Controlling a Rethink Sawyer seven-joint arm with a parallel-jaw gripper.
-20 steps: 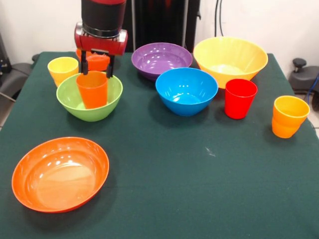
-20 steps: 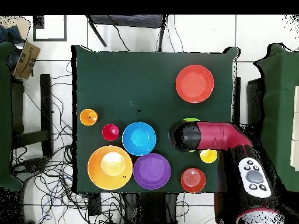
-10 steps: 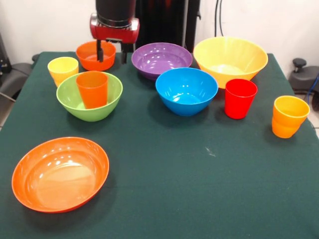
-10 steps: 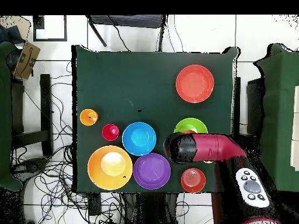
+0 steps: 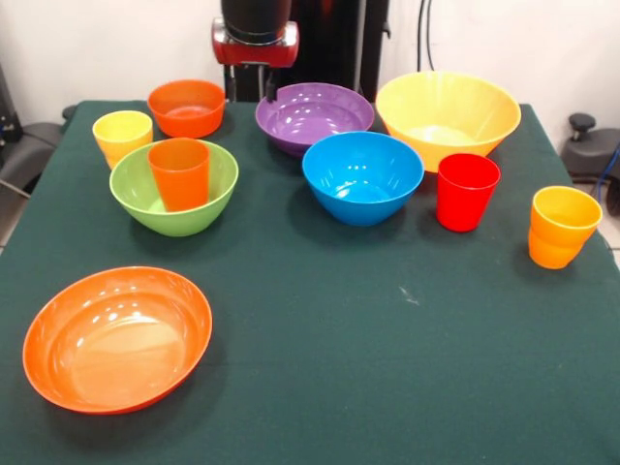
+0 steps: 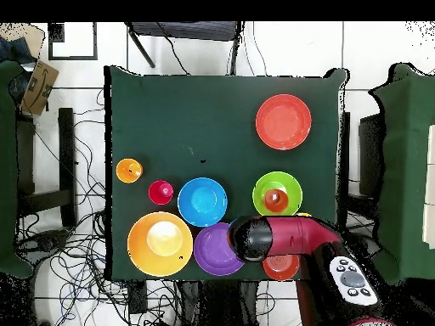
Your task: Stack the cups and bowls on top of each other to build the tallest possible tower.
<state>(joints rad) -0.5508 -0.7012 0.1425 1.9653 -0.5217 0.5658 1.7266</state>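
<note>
The orange cup stands upright inside the green bowl at the left; both also show in the overhead view, the cup in the bowl. My gripper hangs open and empty at the table's far edge, between the small deep orange bowl and the purple bowl. The yellow cup, blue bowl, big yellow bowl, red cup, yellow-orange cup and wide shallow orange bowl stand apart on the table.
The dark green tablecloth covers the table. In the overhead view the arm reaches over the purple bowl's edge and partly covers the small orange bowl. Cables lie on the floor around the table.
My gripper has let go of the orange cup in the green bowl and drawn back toward the robot's side, ending near the purple bowl. The cup stays in the bowl.
</note>
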